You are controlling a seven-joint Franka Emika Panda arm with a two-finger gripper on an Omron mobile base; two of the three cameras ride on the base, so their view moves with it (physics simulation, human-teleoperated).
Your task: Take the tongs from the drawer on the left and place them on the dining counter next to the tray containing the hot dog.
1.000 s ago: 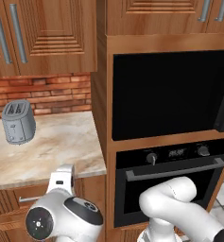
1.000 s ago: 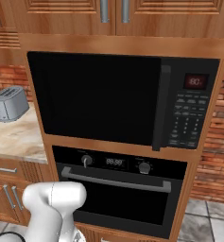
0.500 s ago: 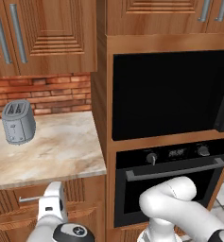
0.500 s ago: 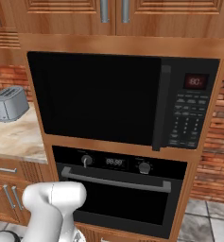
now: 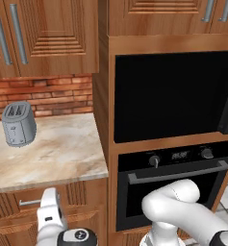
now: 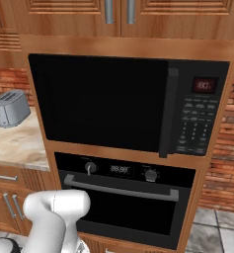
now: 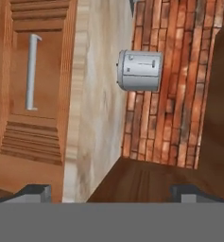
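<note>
Arm low at the left of the base, wrist beside the closed drawer (image 5: 19, 204) under the small marbled counter (image 5: 53, 153). Gripper (image 7: 111, 191) spread wide, nothing between the fingertips (image 7: 33, 191), no contact with anything. Hand view rolled sideways: drawer front with its short silver bar handle (image 7: 32, 71) lying off to one side of the gripper line, well apart from both tips; grey toaster (image 7: 139, 71) and brick backsplash (image 7: 170, 94) straight ahead. Tongs not seen; presumably inside the shut drawer. Dining counter, tray and hot dog not seen from this position.

Step judged: approach to the handle, drawer not yet opened; task barely started.

Risks noted:
- Gripper aimed past the handle toward the counter edge; closing from here would catch nothing.
- Bar thin and close to the panelled front: tips could strike the wood if advanced without re-aiming.
- Wrist roll relative to the bar uncertain; jaws set along it rather than across would slip off on the pull.
- Oven cabinet side (image 5: 102, 144) close by; elbow swing could clip it.
</note>
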